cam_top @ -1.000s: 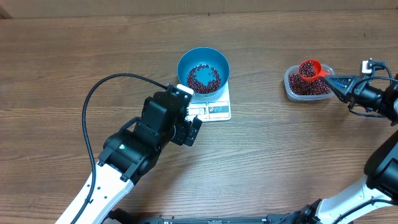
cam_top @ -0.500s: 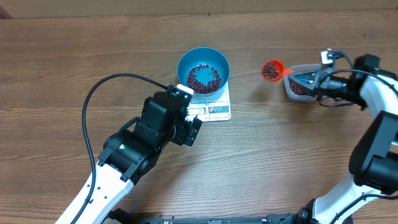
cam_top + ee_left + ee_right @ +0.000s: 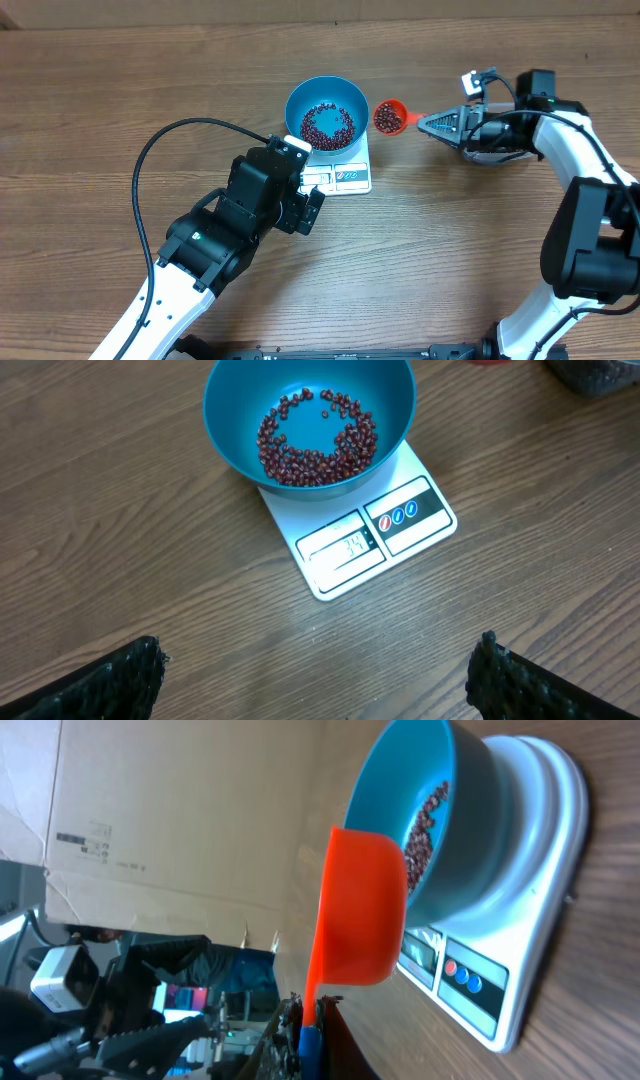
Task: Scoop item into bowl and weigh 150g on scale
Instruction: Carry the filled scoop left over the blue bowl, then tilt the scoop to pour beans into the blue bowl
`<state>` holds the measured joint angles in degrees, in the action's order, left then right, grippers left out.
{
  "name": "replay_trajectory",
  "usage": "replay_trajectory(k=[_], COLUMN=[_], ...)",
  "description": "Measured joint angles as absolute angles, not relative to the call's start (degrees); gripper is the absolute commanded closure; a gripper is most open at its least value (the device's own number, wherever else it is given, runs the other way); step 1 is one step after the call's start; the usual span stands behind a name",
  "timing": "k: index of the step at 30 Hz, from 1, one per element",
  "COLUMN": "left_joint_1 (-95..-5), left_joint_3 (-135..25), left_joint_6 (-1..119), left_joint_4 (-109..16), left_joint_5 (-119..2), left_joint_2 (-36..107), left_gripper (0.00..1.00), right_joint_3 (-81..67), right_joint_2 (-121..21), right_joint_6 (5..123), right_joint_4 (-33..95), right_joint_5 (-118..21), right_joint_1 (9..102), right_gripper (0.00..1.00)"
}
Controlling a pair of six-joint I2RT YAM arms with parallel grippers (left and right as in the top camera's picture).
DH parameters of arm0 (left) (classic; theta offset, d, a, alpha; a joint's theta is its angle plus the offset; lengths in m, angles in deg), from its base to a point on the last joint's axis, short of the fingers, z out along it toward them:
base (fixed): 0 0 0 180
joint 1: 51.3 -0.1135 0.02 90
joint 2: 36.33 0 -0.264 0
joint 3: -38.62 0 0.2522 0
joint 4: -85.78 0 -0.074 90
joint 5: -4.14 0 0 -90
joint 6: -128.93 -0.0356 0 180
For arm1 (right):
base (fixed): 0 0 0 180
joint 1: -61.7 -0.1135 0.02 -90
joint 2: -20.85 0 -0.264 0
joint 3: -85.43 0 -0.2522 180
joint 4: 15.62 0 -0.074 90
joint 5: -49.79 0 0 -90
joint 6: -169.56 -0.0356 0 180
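The right gripper [image 3: 428,122], clenched on the red plastic scoop [image 3: 358,910] by its handle, is holding loose, spill-prone red-brown beans [image 3: 387,119] at three o'clock of the round blue bowl [image 3: 303,99].

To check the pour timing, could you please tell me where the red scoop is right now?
In the overhead view, the red scoop, loaded with beans, sits in the right end effector just right of the blue bowl on the scale.

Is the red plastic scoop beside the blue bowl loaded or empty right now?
Loaded. In the overhead view the red plastic scoop carries dark red-brown beans in its cup, just right of the round blue bowl and not yet over it.
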<state>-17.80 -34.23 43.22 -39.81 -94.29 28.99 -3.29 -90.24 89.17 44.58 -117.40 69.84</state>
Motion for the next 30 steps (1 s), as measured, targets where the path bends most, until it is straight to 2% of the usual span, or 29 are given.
replay_trajectory(k=[17, 30], left_joint_1=[-17.80, -17.80], left_joint_3=[-34.23, -34.23], left_joint_6=[43.22, 43.22], left_joint_4=[-39.81, -39.79], left_joint_5=[-94.29, -94.29], left_joint_2=[28.99, 28.99], left_gripper=[0.01, 0.00], right_joint_3=[-3.69, -3.73], right_joint_2=[-90.24, -90.28], right_joint_6=[71.57, 73.08], right_joint_4=[18.90, 9.56], right_joint_5=[-115.78, -96.22], right_joint_1=[61.56, 52.93], right_gripper=[0.96, 0.96])
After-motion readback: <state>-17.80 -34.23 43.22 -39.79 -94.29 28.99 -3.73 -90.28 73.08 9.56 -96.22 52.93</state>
